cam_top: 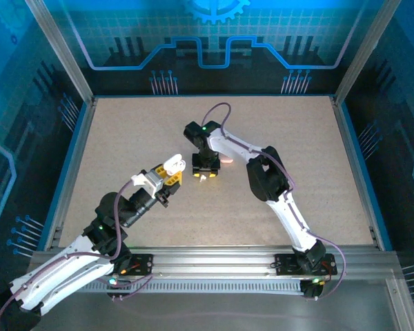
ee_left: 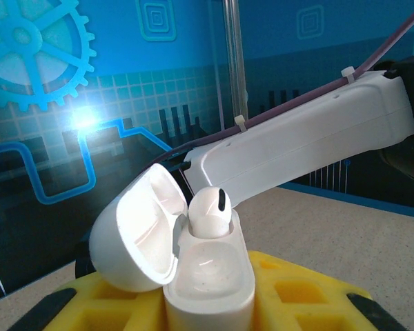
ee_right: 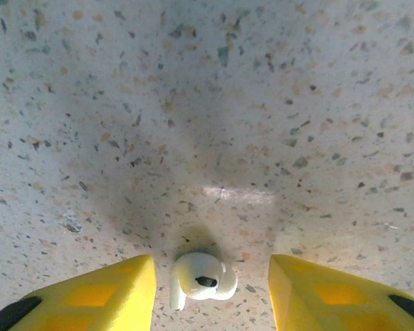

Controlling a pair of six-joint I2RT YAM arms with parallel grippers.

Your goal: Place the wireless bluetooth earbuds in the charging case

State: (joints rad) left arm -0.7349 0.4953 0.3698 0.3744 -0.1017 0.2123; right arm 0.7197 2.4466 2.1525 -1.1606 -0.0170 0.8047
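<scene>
Worktop (cam_top: pixel 124 138): pale beige board with dark speckles, flat and matte.
Back wall (cam_top: pixel 276 41): glowing blue panel with grid and circuit lines.
Gear drawing (cam_top: pixel 217 8): top of the back wall.
Frame posts (cam_top: pixel 62 52): grey metal, slanted.
Light (ee_left: pixel 86 121): one bright glare on the panel.

My left gripper (ee_left: pixel 207 303) has bright yellow fingers (ee_left: pixel 297 289), black at the outer corners. The charging case (ee_left: pixel 210 283) between them is glossy white, its lid (ee_left: pixel 134 234) pearly inside. The seated earbud (ee_left: pixel 208 210) just above my left fingers is white with 1 black oval mark. Beyond it, my right arm (ee_left: pixel 297 148) wears a white shell, with a purple cable (ee_left: pixel 283 103) along it. My right gripper (ee_right: pixel 210 293) shows 2 yellow fingers (ee_right: pixel 103 293), black at the ends. The loose earbud (ee_right: pixel 201 276) between them is white with 1 dark oval. The table (ee_right: pixel 207 103) under my right fingers is beige, speckled grey, tan and black. The back wall (ee_left: pixel 34 55) glows blue with a lighter gear and grid lines.
</scene>
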